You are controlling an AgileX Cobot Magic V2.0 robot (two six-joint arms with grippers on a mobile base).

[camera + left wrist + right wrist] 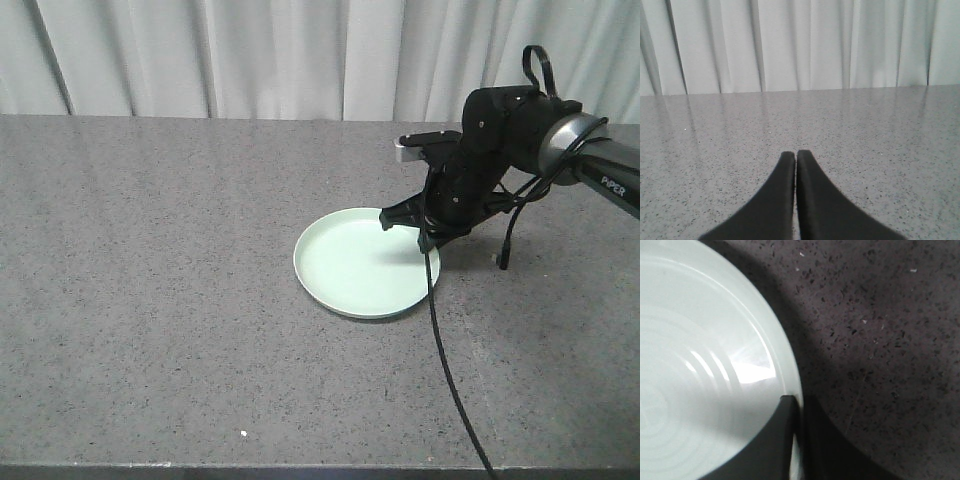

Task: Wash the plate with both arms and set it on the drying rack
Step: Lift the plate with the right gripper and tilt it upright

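Pinching the plate (700, 370) by its rim with my right tool (797, 407); it lies flat on the table (880, 340), left of the tips. My left tool (796, 156) is clenched empty. Shallow bite may slip on lifting.

Printed in white capitals on the right arm (612, 186): "PIPER". Readable only in the front-facing view, near the right edge.

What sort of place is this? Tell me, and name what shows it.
Probably a lab or staged test bench rather than a real kitchen: a grey speckled countertop, pale curtains hung right behind it as a backdrop, and one plate gripped at its rim by the right gripper.
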